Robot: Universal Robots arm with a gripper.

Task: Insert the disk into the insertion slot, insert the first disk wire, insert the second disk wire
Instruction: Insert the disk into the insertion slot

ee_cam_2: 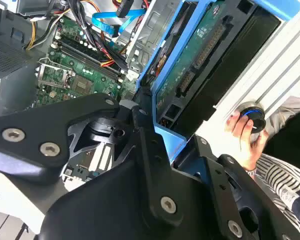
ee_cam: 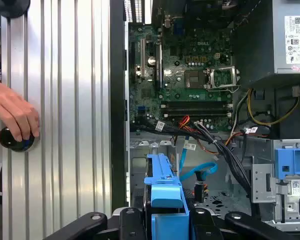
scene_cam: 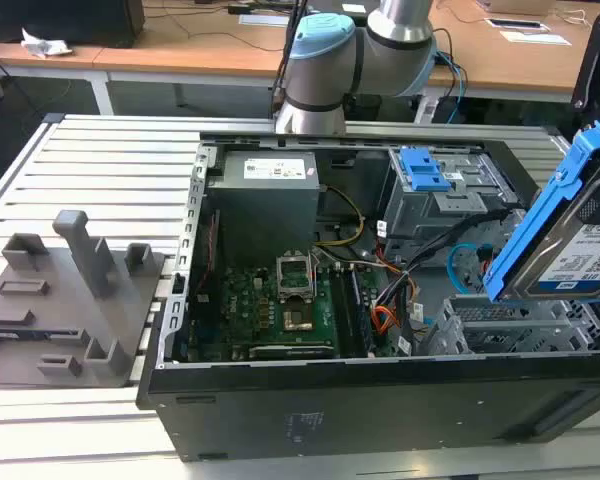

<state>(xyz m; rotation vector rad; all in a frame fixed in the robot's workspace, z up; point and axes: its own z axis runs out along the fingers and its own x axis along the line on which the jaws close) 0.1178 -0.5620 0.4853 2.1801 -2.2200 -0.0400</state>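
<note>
My gripper (ee_cam: 165,222) is shut on the disk (scene_cam: 580,250), a silver drive in a bright blue carrier frame (ee_cam: 162,182). The disk hangs tilted above the case's corner at the exterior view's right. In the second wrist view its green circuit side (ee_cam_2: 200,55) faces the camera between the black fingers (ee_cam_2: 142,120). Just below the disk lies the insertion slot (scene_cam: 510,325), a grey perforated bay (ee_cam: 140,160). The second disk wire (scene_cam: 468,255), a light blue loop (ee_cam: 197,172), hangs loose beside the bay. The first disk wire (scene_cam: 392,285), a red, orange and black bundle (ee_cam: 189,122), lies near the motherboard.
A taller grey cage with a blue latch (scene_cam: 427,180) stands behind the bay. An orange flat cable (scene_cam: 382,320) curls by the motherboard (scene_cam: 280,310). A grey fixture block (scene_cam: 70,290) lies at the exterior view's left. A person's hand (ee_cam: 12,112) rests on a black knob (ee_cam: 15,140) on the ribbed table.
</note>
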